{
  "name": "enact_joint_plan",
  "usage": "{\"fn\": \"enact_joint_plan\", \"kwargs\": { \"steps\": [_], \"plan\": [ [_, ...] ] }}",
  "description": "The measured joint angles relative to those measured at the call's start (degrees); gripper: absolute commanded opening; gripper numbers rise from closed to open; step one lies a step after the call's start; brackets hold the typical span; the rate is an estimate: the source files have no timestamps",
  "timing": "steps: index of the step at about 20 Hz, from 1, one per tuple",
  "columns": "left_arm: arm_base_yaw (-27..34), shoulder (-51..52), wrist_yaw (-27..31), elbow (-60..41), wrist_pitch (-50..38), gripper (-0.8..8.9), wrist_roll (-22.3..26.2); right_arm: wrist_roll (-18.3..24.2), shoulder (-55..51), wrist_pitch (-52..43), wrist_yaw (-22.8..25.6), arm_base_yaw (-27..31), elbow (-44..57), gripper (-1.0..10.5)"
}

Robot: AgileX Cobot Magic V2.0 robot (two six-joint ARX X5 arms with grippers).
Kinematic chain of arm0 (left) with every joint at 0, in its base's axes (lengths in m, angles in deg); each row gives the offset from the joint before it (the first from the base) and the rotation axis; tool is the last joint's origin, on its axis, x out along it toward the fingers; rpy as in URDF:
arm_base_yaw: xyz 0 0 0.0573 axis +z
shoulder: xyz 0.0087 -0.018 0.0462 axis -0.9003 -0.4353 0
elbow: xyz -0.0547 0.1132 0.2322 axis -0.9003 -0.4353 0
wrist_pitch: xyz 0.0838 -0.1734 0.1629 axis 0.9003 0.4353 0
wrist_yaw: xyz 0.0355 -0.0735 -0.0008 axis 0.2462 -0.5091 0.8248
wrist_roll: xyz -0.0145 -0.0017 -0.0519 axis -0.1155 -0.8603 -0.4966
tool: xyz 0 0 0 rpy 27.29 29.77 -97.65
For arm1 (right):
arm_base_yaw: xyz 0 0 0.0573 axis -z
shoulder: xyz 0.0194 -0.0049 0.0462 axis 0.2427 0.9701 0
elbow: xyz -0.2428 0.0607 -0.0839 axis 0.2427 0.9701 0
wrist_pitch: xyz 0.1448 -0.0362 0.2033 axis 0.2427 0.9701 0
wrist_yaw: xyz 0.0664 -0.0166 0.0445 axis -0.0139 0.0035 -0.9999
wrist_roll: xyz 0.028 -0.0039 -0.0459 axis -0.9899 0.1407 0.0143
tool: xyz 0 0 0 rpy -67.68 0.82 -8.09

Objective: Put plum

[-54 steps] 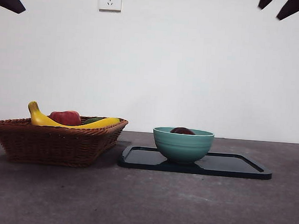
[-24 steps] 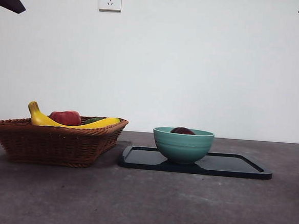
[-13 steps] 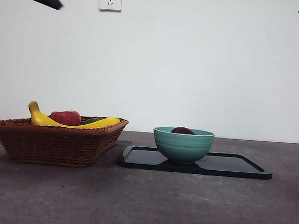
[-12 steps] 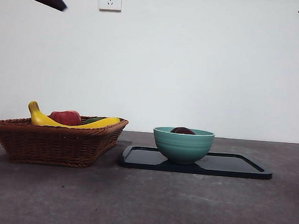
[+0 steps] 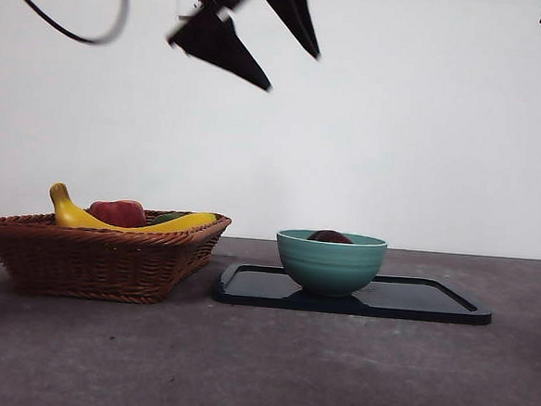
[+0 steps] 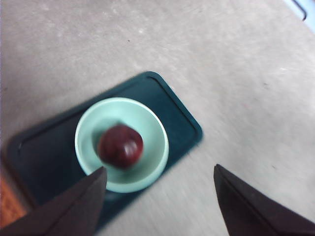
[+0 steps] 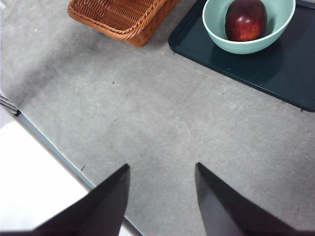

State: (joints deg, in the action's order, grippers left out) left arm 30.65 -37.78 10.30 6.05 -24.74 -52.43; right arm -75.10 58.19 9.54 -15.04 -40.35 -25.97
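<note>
I hang the left gripper (image 5: 267, 49) released and empty high over the bowl (image 6: 121, 144), lining up on the plum (image 6: 120, 146); right gripper (image 7: 162, 194) waits open

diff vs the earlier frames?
The left gripper swung in from the top corner toward the middle, jaws open, now high above the bowl holding the plum. Nothing grasped or released. The right gripper moved down and sideways; the basket and tray are unchanged.

Even, soft light fills the scene, the white wall bright and shadows faint under the basket (image 5: 99, 263) and tray (image 5: 430, 307). The left wrist view is smeared by motion blur, softening the bowl (image 6: 147, 169). The right wrist view is sharp, with a glossy highlight on the plum (image 7: 245, 18).
</note>
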Motion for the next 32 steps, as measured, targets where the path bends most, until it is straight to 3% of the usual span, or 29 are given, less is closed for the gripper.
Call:
{"fn": "enact_joint_plan", "kwargs": {
  "steps": [5, 14, 30, 32],
  "plan": [
    [-1.60, -10.60, 3.41, 5.33, -2.64, 3.42, 0.72, 0.00, 0.00, 0.00, 0.02, 0.00, 0.00, 2.1],
    [-3.89, -19.96, 6.10, 5.73, -9.07, 3.42, 4.39, 0.00, 0.00, 0.00, 0.02, 0.00, 0.00, 2.1],
    [-4.66, -25.66, 9.22, 5.84, -11.34, 3.41, 7.63, 0.00, 0.00, 0.00, 0.02, 0.00, 0.00, 2.1],
    [-4.85, -25.73, 9.38, 5.86, -11.15, 2.87, 7.82, 0.00, 0.00, 0.00, 0.02, 0.00, 0.00, 2.1]
  ]
}}
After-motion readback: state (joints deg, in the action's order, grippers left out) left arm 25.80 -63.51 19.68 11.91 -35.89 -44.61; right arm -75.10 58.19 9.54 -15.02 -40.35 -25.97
